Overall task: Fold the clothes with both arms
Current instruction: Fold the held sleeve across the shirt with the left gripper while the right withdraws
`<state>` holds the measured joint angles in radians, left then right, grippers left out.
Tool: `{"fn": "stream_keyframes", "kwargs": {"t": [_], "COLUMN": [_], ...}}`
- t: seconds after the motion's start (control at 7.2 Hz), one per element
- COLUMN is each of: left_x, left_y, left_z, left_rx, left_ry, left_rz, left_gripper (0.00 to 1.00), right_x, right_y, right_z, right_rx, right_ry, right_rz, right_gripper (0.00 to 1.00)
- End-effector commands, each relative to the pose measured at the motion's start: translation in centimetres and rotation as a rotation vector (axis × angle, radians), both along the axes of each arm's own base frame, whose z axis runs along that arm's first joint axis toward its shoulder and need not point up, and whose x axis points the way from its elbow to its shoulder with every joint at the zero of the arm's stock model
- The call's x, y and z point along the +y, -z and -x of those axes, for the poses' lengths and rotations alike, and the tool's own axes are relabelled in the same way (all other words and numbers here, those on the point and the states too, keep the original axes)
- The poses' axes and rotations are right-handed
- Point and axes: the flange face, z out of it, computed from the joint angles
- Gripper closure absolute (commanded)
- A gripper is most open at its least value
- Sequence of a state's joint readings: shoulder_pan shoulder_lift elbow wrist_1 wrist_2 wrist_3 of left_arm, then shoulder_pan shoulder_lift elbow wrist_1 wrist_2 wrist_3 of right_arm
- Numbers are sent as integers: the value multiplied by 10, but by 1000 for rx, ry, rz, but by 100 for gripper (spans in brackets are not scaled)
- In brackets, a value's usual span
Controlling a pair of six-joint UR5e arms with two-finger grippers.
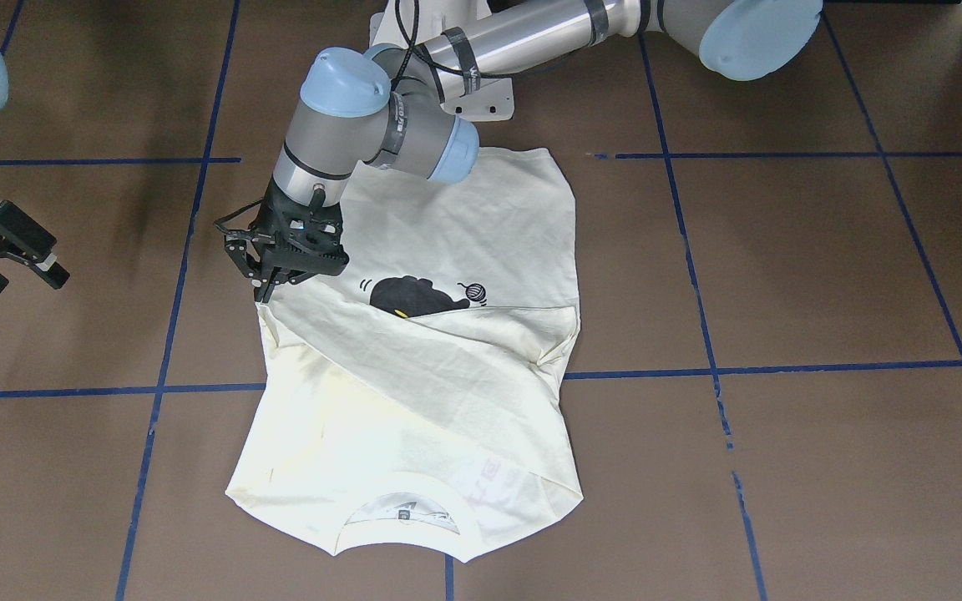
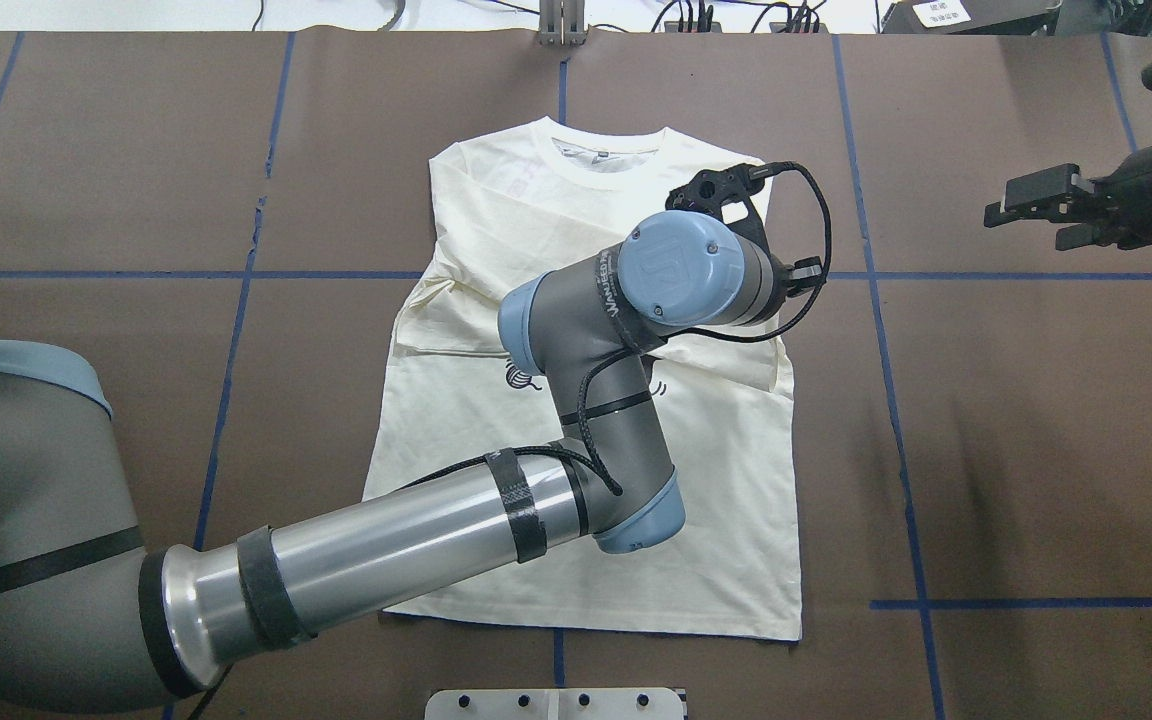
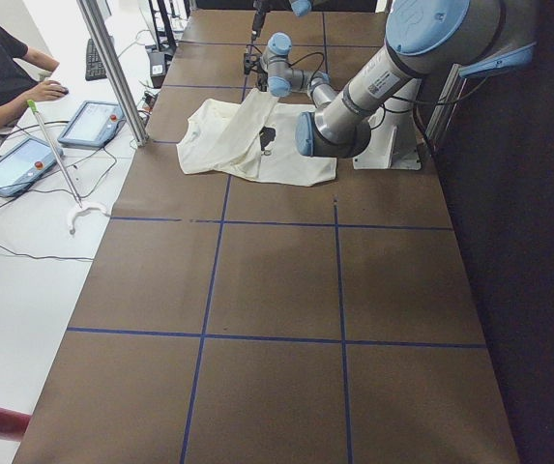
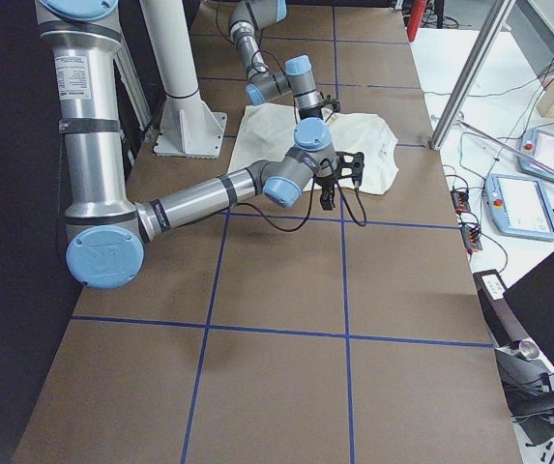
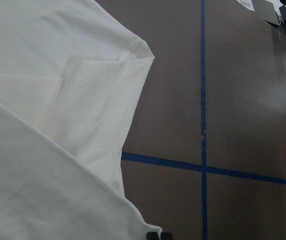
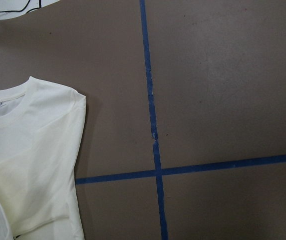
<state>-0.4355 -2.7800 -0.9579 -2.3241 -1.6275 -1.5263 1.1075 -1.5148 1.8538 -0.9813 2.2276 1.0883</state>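
Left arm (image 2: 576, 400) reaches over the T-shirt (image 1: 489, 217). Left gripper (image 1: 265, 290) points down at the garment's side edge, jaws clenched on the end of the sleeve (image 1: 448, 367), which lies folded diagonally across the chest. Right gripper (image 1: 26, 280) hangs well apart from the garment, jaws spread, holding nothing. T-shirt lies flat on the table (image 1: 782, 267), cat print (image 1: 414, 296) up, long axis running away from the robot, collar (image 2: 604, 168) at the far end.

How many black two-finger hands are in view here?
2. The left black two-finger hand is at the pale cream T-shirt's edge; the right hand hangs apart over the brown table.
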Motion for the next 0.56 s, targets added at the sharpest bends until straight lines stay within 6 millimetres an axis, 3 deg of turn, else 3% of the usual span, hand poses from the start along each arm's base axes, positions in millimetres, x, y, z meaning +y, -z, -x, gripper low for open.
{"fn": "stream_keyframes", "kwargs": {"t": [0.0, 0.14, 0.28, 0.42], "left_x": [-6, -19, -40, -46], "left_y": [13, 21, -3, -47], "left_z": [9, 36, 77, 140], "left_rx": [35, 64, 37, -5], "left_ry": [38, 14, -45, -69], "left_rz": [5, 31, 68, 79], "left_gripper": [46, 46, 45, 46], "right_x": [-2, 3, 13, 34], "right_y": [5, 14, 20, 34], "right_z": [4, 22, 51, 94], "right_rx": [-7, -17, -41, -46], "right_ry": [0, 22, 11, -24], "right_rz": [1, -2, 72, 111], "right_gripper": [0, 0, 0, 0]}}
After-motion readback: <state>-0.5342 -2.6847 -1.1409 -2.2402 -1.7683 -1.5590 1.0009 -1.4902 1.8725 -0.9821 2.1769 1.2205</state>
